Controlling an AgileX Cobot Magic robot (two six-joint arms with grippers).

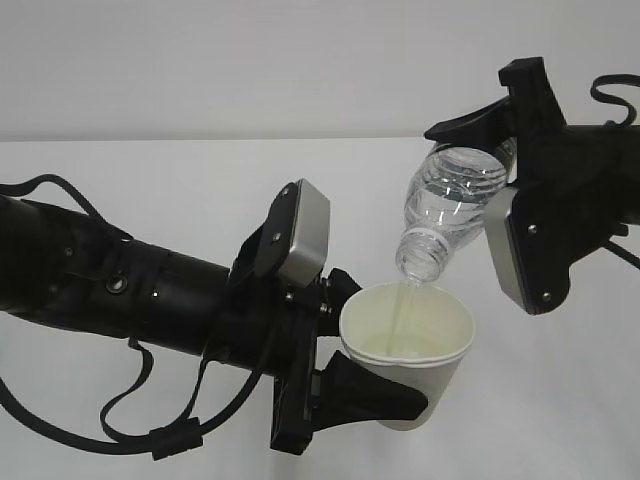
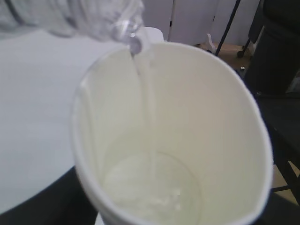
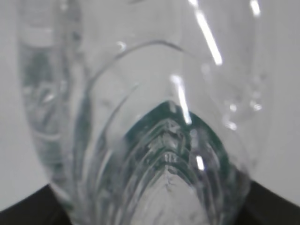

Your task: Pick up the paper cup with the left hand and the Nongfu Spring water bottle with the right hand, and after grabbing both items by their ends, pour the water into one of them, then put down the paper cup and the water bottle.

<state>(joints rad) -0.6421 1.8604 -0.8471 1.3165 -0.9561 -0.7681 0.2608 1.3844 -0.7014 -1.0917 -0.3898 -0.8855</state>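
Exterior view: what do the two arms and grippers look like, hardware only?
Both arms are matte black. The left hand has loose black cables looping under it and a grey rounded block at the wrist. The right hand carries a grey plate with screws.

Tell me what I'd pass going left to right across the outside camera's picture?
Left hand → paper cup → Nongfu Spring water bottle, tipped and pouring into the cup → right hand.

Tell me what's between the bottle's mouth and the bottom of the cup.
A thin stream of water, falling from the bottle into the paper cup; clearest in the left wrist view.
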